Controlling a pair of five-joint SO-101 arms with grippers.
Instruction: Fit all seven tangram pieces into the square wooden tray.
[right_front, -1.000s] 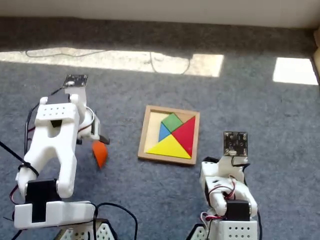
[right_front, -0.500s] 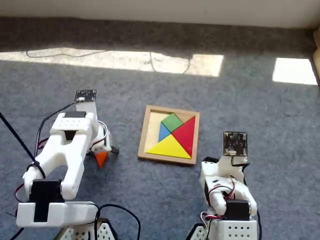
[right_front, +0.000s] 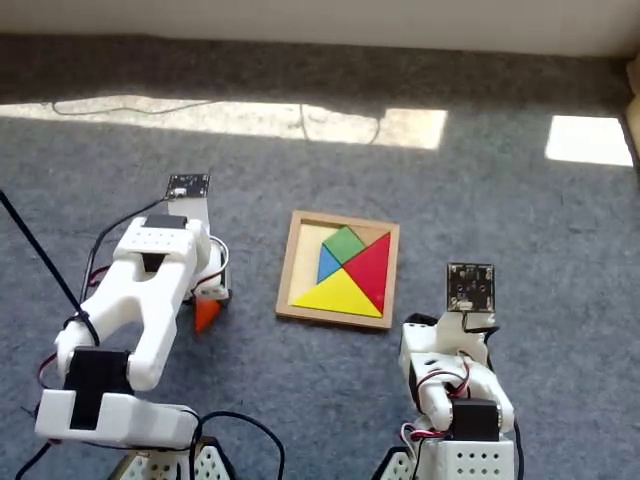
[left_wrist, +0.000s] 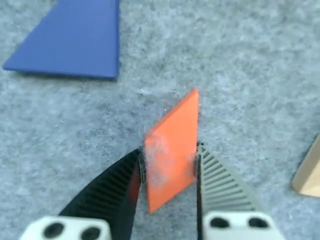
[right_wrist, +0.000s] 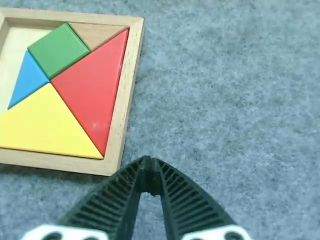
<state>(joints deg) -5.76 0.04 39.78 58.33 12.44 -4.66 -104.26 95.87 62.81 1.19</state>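
Pick-up step: the left tool (left_wrist: 170, 156) pinches the orange piece (left_wrist: 176, 125), which next needs lifting to the tray (right_front: 288, 270) at its three o'clock.

No text, label, number or sign is readable.

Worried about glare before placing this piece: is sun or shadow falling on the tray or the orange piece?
High view: sun patches lie on the carpet beyond the tray, which sits in even shade with the orange piece. Left wrist view: the piece in the left gripper carries a whitish smudge, glare or lint, cannot tell. Right wrist view: tray evenly lit, no glare.
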